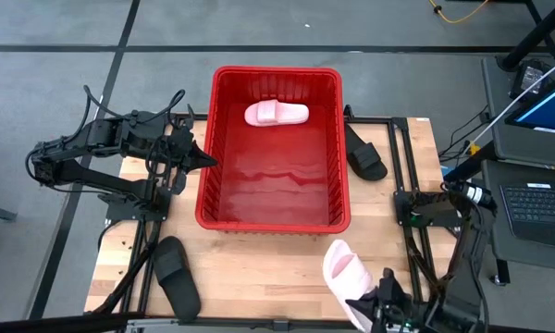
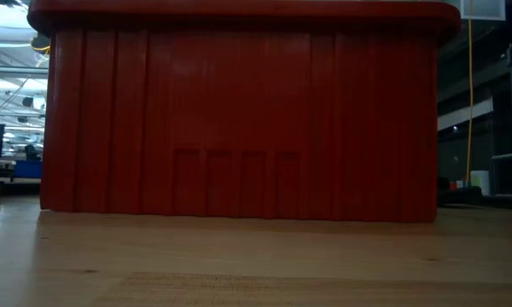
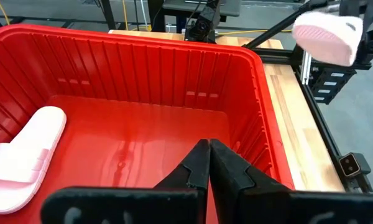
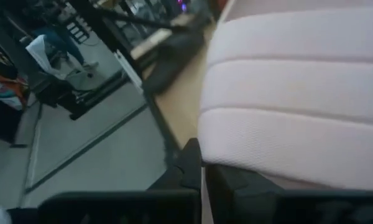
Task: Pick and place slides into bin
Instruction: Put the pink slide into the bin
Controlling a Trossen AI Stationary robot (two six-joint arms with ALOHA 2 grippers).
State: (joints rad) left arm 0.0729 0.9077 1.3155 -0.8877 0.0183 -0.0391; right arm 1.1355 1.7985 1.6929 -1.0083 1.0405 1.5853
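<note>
No text, label, brand, number or sign could be read anywhere in the pictures.

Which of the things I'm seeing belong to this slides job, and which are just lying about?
Job:
red bin
pink slide in the bin
pink slide in the right claw
black slide right of the bin
black slide at the table's front left
left claw, shut, at the bin's left rim

Lying about:
laptop
yellow cable
</note>
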